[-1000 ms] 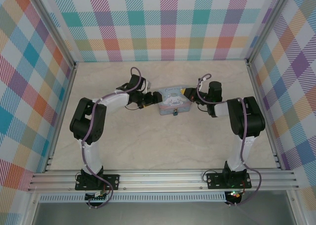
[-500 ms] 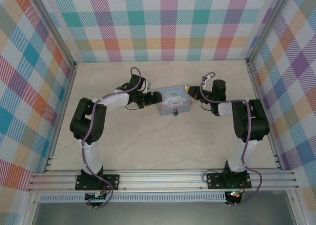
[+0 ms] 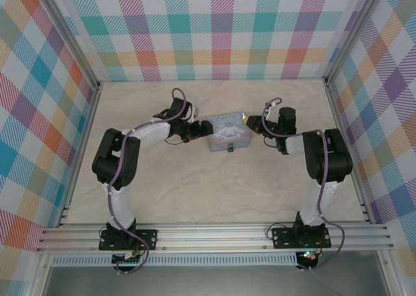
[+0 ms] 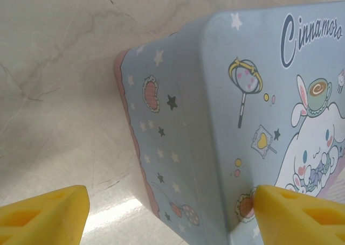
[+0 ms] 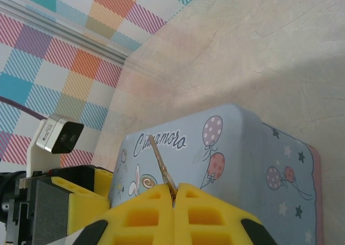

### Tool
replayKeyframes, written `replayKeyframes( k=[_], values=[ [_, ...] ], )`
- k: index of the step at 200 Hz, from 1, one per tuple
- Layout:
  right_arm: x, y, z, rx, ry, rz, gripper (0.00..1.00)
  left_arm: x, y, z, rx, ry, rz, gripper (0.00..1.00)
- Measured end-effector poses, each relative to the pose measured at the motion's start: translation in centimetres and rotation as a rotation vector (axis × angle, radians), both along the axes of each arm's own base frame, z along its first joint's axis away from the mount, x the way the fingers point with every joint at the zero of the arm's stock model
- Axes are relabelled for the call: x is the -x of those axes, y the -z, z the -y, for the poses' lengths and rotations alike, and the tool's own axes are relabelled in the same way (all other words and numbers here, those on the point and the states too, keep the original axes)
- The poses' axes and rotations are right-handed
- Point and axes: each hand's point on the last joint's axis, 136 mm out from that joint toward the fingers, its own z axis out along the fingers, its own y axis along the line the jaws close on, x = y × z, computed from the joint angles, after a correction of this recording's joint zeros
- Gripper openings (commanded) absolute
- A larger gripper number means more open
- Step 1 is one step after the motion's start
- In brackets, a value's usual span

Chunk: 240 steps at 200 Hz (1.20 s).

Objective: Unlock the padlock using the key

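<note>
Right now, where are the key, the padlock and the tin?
key (image 5: pixel 160 164), right wrist view, middle of its thin blade.
padlock (image 3: pixel 231 149), top view, its small body at the tin's near side.
tin (image 4: pixel 259 94), left wrist view, on its printed lid.

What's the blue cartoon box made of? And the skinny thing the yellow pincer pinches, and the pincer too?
The blue box looks like thin painted metal, a tin, though plastic is possible: smooth printed skin, rounded corners, soft sheen. The key looks like bare metal: thin, brownish-grey, slightly shiny. The pincer's fingers look like matte yellow plastic, with moulded square pockets.
</note>
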Motion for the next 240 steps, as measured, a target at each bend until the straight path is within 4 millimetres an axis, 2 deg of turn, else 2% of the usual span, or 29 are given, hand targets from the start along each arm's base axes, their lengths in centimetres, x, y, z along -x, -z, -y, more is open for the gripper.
replayKeyframes(
  k=[72,108,145,166,205,222,240],
  values=[
    [3.3,0.0,-3.8,-0.054,-0.078,0.051,0.05,0.1,-0.5,-1.2,-0.052,-0.021,0.031,0.91],
    [5.6,0.1,-6.0,-0.06,-0.127,0.043,0.05,0.0,-2.0,-4.0,-0.099,-0.081,0.066,0.95],
    [7.2,0.0,-7.7,-0.056,-0.16,0.032,0.05,0.2,-3.3,-7.0,-0.133,-0.137,0.114,0.94],
    [7.7,0.0,-8.2,-0.052,-0.168,0.026,0.05,1.7,-4.3,-7.9,-0.134,-0.128,0.171,0.92],
    [7.8,0.1,-8.1,-0.043,-0.16,0.01,0.05,6.8,-6.3,-8.4,-0.052,-0.059,0.309,0.92],
    [7.9,0.1,-8.0,-0.037,-0.157,-0.004,0.05,8.8,-5.9,-8.0,-0.001,-0.025,0.336,0.92],
    [8.1,0.1,-7.9,-0.025,-0.153,-0.026,0.05,10.7,-4.4,-7.2,0.041,0.018,0.332,0.92]
  ],
)
